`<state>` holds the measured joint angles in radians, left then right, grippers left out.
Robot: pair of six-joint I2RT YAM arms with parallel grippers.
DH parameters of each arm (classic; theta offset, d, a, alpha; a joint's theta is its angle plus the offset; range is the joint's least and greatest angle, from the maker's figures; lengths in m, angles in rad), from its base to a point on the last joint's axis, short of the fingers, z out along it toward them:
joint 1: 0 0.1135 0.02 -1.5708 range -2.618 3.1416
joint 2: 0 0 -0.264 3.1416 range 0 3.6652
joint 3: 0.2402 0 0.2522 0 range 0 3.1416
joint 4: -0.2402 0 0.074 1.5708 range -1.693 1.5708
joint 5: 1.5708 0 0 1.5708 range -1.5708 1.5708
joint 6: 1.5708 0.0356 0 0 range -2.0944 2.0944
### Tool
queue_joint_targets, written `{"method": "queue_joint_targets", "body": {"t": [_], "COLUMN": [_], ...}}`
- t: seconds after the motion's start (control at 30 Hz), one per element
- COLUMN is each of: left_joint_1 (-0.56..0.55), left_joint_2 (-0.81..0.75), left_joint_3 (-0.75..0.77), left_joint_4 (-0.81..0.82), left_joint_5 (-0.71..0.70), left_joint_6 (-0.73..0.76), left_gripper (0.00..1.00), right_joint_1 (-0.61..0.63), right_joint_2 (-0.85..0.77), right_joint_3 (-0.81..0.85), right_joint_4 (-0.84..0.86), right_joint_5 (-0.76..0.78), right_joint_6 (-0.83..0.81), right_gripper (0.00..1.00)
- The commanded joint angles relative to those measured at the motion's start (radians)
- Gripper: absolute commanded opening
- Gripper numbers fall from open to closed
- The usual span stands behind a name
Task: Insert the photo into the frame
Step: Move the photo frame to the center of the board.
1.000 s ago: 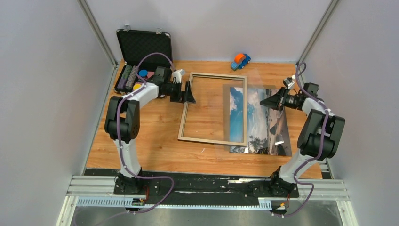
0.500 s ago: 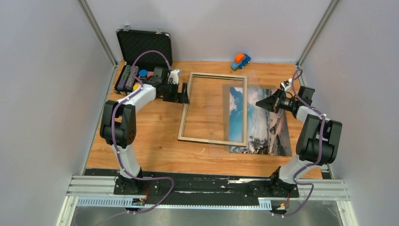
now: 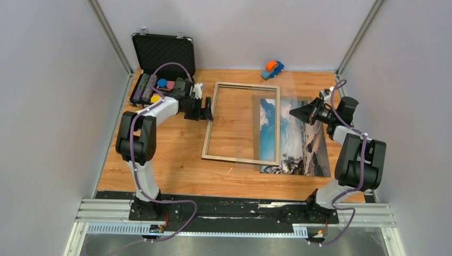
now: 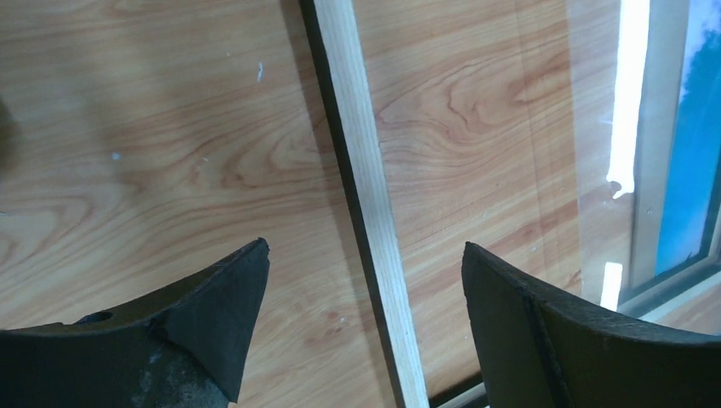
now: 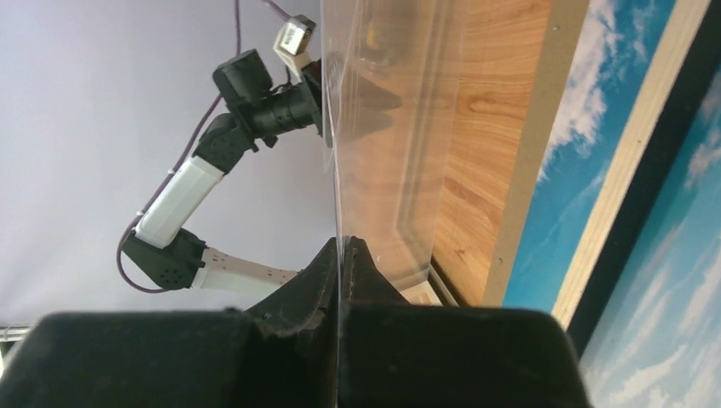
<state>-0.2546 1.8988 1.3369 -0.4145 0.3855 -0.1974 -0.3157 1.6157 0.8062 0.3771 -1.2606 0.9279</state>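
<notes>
Lying flat mid-worktop, the frame showed its pale wood face, and its right rail crossed over the left part of the photo, which lay face up on the right. The left gripper sat at the frame's left rail; the right gripper hung over the photo's far end. An open black case stood at the far left and a toy car at the far edge.

From the left wrist, the left gripper was spread wide, one finger on each side of the frame's rail, touching neither side. A blue strip of the photo showed at the right.

From the right wrist, the right gripper was pressed together, pinching the edge of a clear pane that stood up off the worktop. Beside it lay the photo, with the frame's rail across it.
</notes>
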Motion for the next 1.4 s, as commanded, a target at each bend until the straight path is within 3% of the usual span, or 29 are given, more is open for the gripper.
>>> {"method": "queue_joint_targets", "body": {"t": [0.0, 0.33, 0.6, 0.93, 1.23, 1.37], "left_joint_1": [0.003, 0.001, -0.024, -0.046, -0.050, -0.059], "left_joint_2": [0.048, 0.102, 0.041, -0.040, -0.155, -0.190], "left_joint_3": [-0.019, -0.074, -0.172, -0.328, -0.445, -0.483], "left_joint_4": [0.028, 0.102, 0.148, 0.213, 0.296, 0.328], "left_joint_5": [0.034, 0.086, 0.058, 0.047, 0.008, 0.006], "left_joint_6": [-0.062, -0.147, -0.204, -0.299, -0.413, -0.463], "left_gripper": [0.88, 0.62, 0.45, 0.05, 0.00, 0.11], "right_joint_1": [0.032, 0.076, 0.095, 0.109, 0.145, 0.162], "right_joint_2": [-0.006, 0.039, 0.094, 0.122, 0.139, 0.144], "right_joint_3": [0.026, 0.085, 0.099, 0.118, 0.087, 0.046], "right_joint_4": [0.204, 0.354, 0.430, 0.430, 0.450, 0.479], "right_joint_5": [0.005, 0.066, 0.088, 0.112, 0.141, 0.164], "right_joint_6": [0.177, 0.330, 0.392, 0.375, 0.365, 0.371], "right_gripper": [0.00, 0.00, 0.00, 0.00, 0.00, 0.00]}}
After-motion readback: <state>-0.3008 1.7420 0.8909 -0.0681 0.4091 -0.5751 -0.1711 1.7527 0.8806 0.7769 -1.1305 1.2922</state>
